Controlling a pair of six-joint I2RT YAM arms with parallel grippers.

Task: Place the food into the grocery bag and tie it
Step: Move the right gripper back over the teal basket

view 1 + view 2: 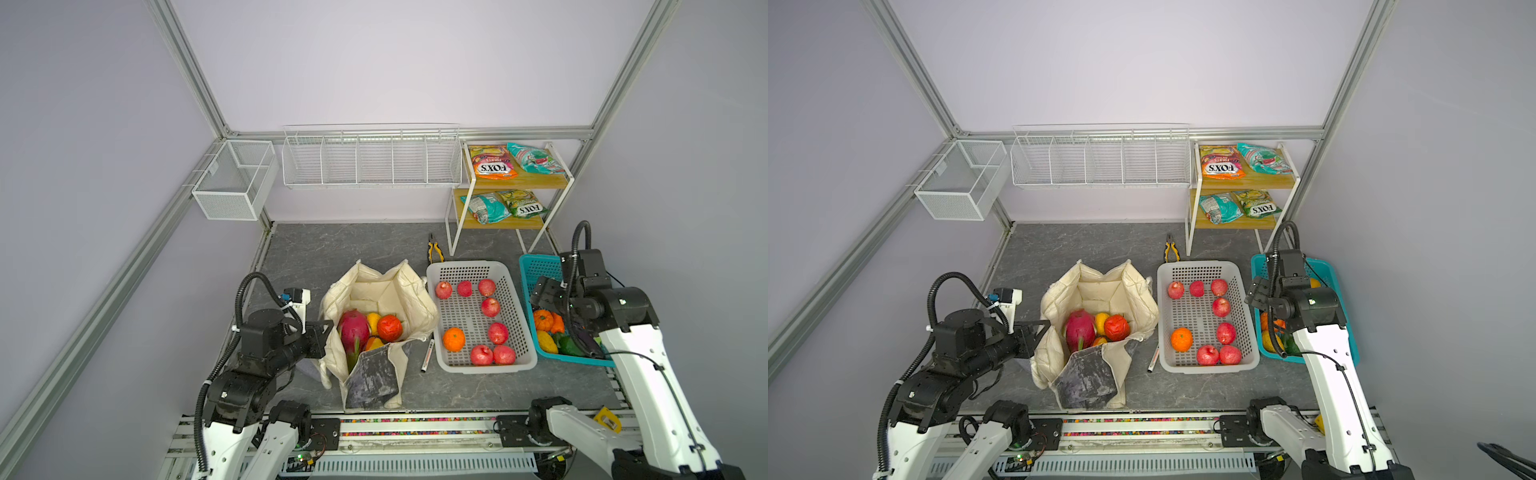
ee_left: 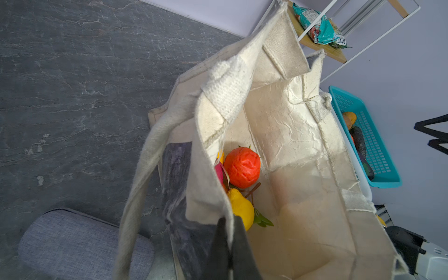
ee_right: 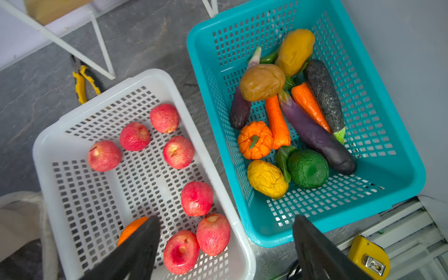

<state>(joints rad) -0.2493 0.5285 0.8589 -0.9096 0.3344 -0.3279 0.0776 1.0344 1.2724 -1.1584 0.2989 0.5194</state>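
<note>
a: left pincer [image 2: 229,232], state?
b: closed, nipping the rim of the grocery bag [image 1: 376,286] on its own side, with cream cloth between its fingers [image 2: 215,249]. the bag stands open on the worktop [image 1: 332,249], directly ahead of this pincer.
a: contents?
b: dragon fruit [image 1: 353,328], yellow citrus [image 1: 373,321] and red-orange crinkled fruit [image 1: 389,327], touching one another at the bottom, close to the gripped edge.
a: right pincer [image 3: 225,242]?
b: jaws wide apart, holding nothing, above the adjoining edges of the white basket [image 3: 43,155] and teal basket [image 3: 400,169], well apart from the bag.
a: farther out?
b: fox's packet [image 1: 494,166] and teal packet [image 1: 536,158] lie on the shelf [image 1: 540,183] at the back.
</note>
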